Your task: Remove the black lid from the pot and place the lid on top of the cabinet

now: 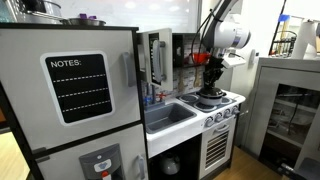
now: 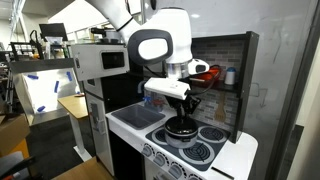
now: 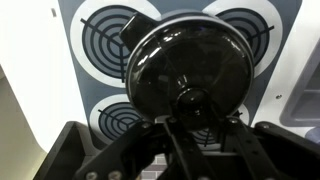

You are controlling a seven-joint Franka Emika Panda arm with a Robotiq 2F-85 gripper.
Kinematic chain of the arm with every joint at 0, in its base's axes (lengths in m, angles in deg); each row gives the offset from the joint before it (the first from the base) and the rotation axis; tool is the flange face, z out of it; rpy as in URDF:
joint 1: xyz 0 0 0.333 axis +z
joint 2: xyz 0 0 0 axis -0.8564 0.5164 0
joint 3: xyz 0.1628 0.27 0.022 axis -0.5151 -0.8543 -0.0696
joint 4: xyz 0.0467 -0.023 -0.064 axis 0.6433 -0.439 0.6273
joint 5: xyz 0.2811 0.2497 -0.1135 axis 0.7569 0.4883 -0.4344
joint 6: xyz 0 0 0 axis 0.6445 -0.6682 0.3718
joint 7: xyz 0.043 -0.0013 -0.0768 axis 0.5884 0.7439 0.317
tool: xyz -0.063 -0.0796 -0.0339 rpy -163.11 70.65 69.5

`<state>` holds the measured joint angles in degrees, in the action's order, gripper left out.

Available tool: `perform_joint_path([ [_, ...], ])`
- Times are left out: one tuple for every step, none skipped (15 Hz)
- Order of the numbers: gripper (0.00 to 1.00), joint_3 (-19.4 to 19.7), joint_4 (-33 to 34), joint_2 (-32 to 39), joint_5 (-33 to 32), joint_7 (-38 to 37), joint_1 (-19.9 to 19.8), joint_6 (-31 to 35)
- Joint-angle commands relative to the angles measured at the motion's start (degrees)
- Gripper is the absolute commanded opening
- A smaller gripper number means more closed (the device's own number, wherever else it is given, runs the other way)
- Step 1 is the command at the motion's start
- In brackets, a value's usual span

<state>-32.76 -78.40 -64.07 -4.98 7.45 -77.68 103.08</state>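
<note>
The gripper is at the knob of the black lid (image 3: 190, 60) seated on its pot (image 2: 181, 128) on the toy stove (image 2: 212, 152). The lid looks light, rigid and glossy-slick; its central knob (image 3: 190, 100) seems the surest hold.

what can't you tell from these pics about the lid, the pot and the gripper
Pot: small and dark in an exterior view; in the wrist view the lid covers most of it.
Gripper: open or shut is unclear; in the wrist view it is dark, blurred and cut off by the bottom edge.
Contact with the knob on the lid: unclear in every view.
</note>
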Motion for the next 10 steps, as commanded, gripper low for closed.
perform_joint_path([
  [0.08, -1.3, 1.3, 0.9, -1.2, -0.3, -1.5, 0.3],
  [0.08, -1.3, 1.4, 0.9, -1.3, -0.3, -1.5, 0.3],
  [0.08, -1.2, 1.4, 0.9, -1.4, -0.4, -1.5, 0.4],
  [0.08, -1.1, 1.4, 1.0, -1.5, -0.6, -1.4, 0.3],
  [0.08, -1.0, 1.5, 0.9, -1.8, -0.8, -1.2, 0.3],
  [0.08, -0.6, 1.5, 0.6, -2.6, -1.9, -0.8, -0.2],
  [0.08, -0.3, 1.6, 0.4, -3.3, -2.9, -0.6, -0.2],
  [0.08, 0.2, 1.8, 0.0, -4.4, -4.4, -0.3, -1.0],
  [0.08, 0.4, 2.0, -0.3, -5.6, -5.6, -0.1, -1.4],
  [0.08, 0.7, 2.2, -0.7, -7.0, -7.0, 0.2, -1.6],
])
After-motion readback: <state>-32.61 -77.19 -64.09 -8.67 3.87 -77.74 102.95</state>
